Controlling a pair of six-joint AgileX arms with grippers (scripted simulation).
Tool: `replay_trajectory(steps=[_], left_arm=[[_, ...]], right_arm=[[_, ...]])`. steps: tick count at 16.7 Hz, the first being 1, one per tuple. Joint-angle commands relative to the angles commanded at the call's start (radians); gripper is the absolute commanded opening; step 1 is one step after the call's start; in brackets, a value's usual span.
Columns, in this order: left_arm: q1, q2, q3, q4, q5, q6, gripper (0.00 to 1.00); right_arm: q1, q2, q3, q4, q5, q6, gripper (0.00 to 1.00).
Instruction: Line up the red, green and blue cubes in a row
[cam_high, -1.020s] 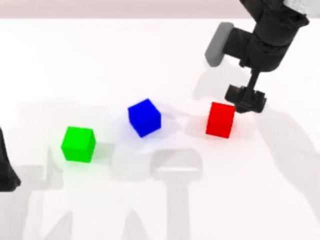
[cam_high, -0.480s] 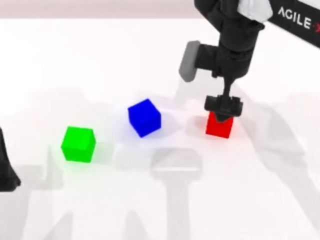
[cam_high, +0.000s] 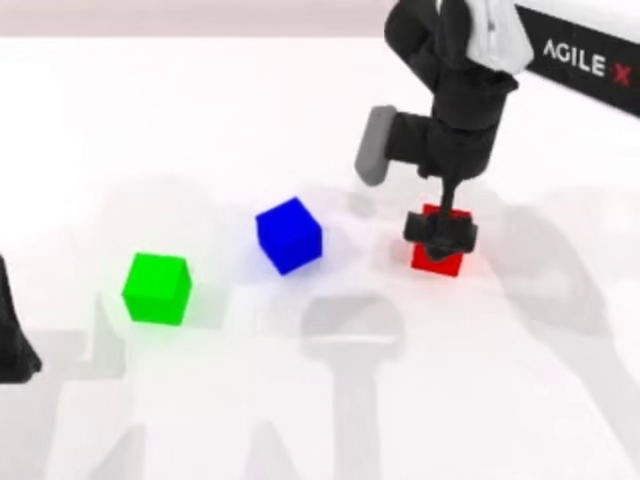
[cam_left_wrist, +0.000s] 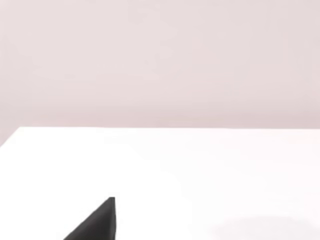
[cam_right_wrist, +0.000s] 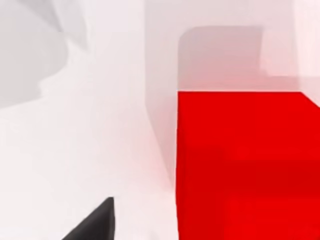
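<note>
The red cube (cam_high: 438, 262) sits on the white table at the right, and fills much of the right wrist view (cam_right_wrist: 245, 165). My right gripper (cam_high: 440, 232) hangs straight over it, open, covering its top in the top view. One dark fingertip (cam_right_wrist: 100, 222) shows beside the cube with a gap between them; the other finger is hidden. The blue cube (cam_high: 289, 235) lies in the middle, turned at an angle. Left of it and slightly nearer the front rests the green cube (cam_high: 156, 288). My left arm (cam_high: 12, 340) is parked at the left edge, one fingertip (cam_left_wrist: 102, 222) in its wrist view.
The table's far edge (cam_left_wrist: 160, 128) meets a plain pale wall. The right arm's grey wrist camera housing (cam_high: 377, 146) sticks out toward the blue cube's side, above the table.
My right gripper has swung left from beside the red cube's right side to directly over it and come down toward it. The cubes and left arm have not moved.
</note>
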Motion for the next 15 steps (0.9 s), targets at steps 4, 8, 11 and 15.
replay_trajectory(steps=[4,8,11,15], left_arm=[[0.000,0.000,0.000,0.000,0.000,0.000,1.00],[0.000,0.000,0.000,0.000,0.000,0.000,1.00],[0.000,0.000,0.000,0.000,0.000,0.000,1.00],[0.000,0.000,0.000,0.000,0.000,0.000,1.00]], right_arm=[[0.002,0.035,-0.122,0.164,0.000,0.002,1.00],[0.002,0.045,-0.150,0.195,0.000,0.002,1.00],[0.002,0.045,-0.150,0.195,0.000,0.002,0.85],[0.002,0.045,-0.150,0.195,0.000,0.002,0.55]])
